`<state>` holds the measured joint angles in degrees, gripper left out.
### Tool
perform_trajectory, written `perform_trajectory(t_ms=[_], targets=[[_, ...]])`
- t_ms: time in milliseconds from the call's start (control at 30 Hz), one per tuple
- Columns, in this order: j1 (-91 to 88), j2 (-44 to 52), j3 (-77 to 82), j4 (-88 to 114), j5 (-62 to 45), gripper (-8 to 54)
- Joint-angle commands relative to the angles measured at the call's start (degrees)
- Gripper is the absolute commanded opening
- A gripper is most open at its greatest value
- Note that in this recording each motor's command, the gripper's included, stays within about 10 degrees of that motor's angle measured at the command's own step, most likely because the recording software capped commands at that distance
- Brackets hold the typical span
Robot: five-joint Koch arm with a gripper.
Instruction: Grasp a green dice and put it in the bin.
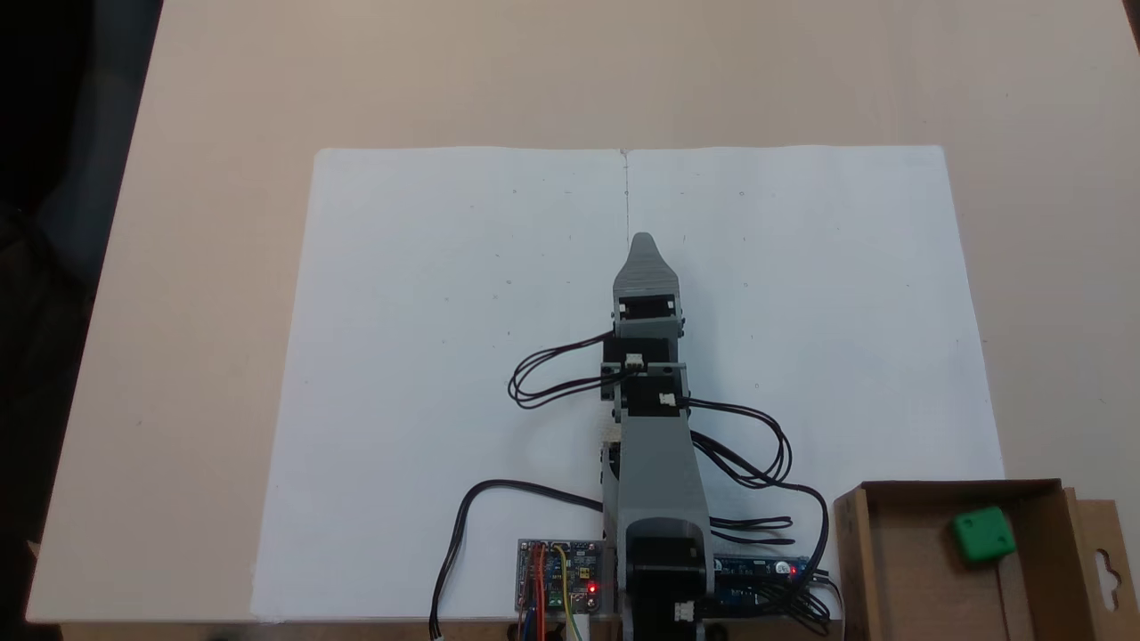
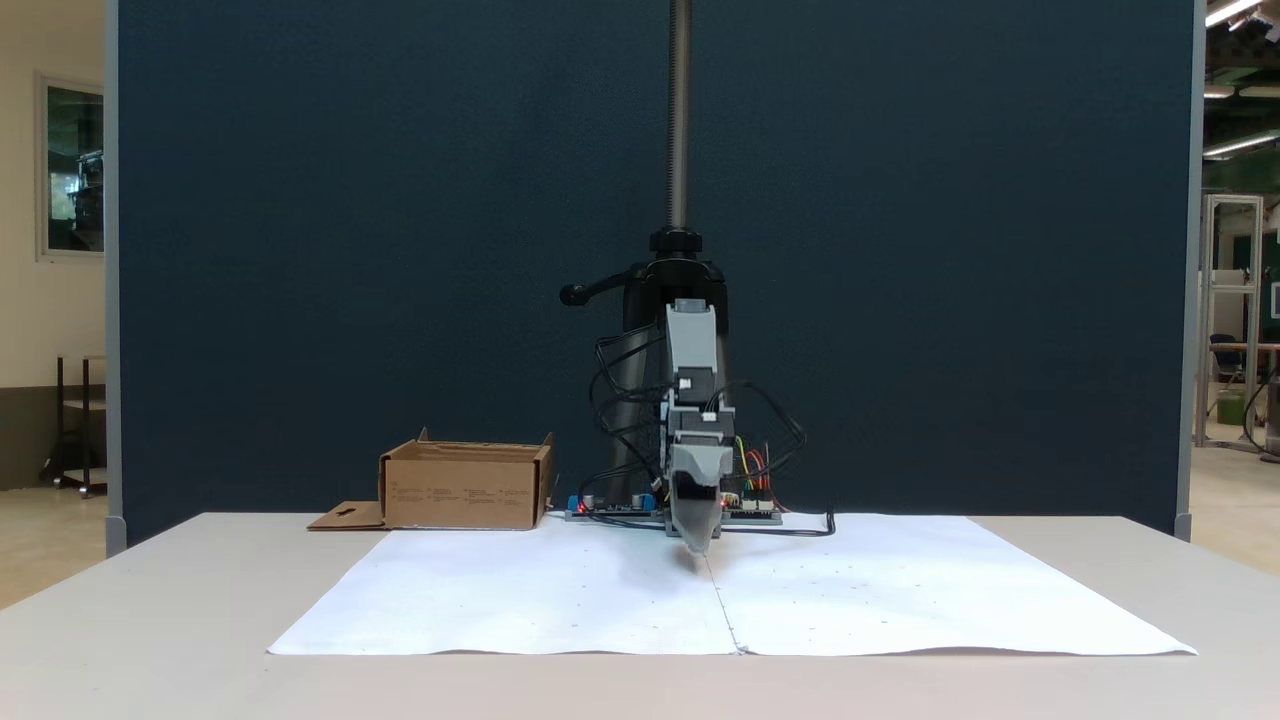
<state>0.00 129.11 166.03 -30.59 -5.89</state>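
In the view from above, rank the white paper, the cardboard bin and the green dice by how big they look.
Largest to smallest:
1. white paper
2. bin, partly cut off by the frame edge
3. green dice, lying inside the bin

A pale beige table [image 1: 205, 267] carries a large white paper sheet [image 1: 445, 356] across its middle. At five o'clock in a fixed view, the bin [image 1: 899, 570], a brown cardboard box, stands beside the sheet. Circuit boards [image 1: 559, 579] rest at six o'clock.
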Motion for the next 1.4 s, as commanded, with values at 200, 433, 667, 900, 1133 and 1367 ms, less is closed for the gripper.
perform_trajectory(t_ms=[200,433,667,900,1133,1367], targets=[[-1.3,6.9,7.6,-21.1,-7.7,43.2],[-1.1,6.9,12.8,-31.8,-8.0,43.4],[0.2,6.9,13.1,-39.7,-8.1,43.7],[0.4,6.8,13.1,-46.8,-8.1,44.8],[1.3,6.7,13.1,-53.4,-8.0,45.4],[1.1,6.5,13.1,-59.4,-7.8,45.3]])
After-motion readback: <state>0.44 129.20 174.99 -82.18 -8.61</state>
